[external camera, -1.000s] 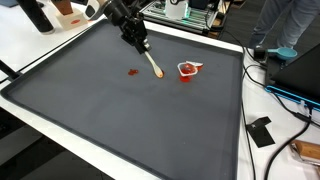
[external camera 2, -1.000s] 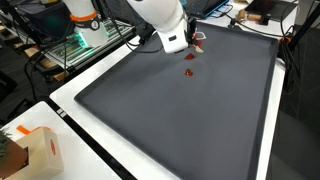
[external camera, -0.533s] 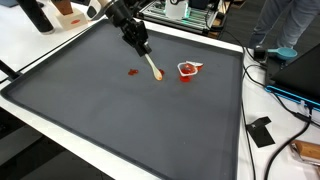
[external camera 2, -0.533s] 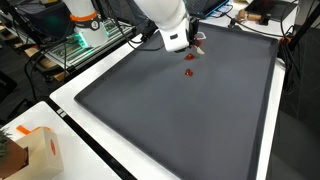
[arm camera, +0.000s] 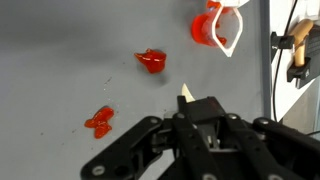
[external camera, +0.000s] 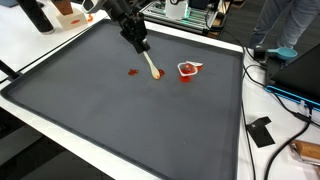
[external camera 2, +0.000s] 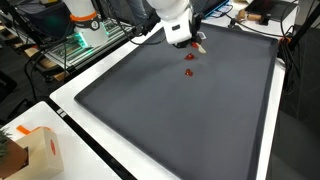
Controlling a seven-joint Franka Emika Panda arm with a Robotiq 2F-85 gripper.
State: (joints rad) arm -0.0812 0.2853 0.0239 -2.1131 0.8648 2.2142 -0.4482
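Fingers (external camera: 139,43) closed on wooden stick (external camera: 152,66) | tip seemingly off mat (external camera: 120,120) | near red smear (external camera: 132,71)

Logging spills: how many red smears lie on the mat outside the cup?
2: one smear near the cup, another farther from it. The hand, gripping a stick, may hide more.

One black robot gripper (external camera: 141,46). One pale wooden stick (external camera: 152,66). One small round plastic cup with a white rim and red sauce inside (arm camera: 218,24). Two red sauce blobs (arm camera: 152,61) on the mat. One dark grey flat mat (external camera: 120,120) on one white table (external camera: 28,50).
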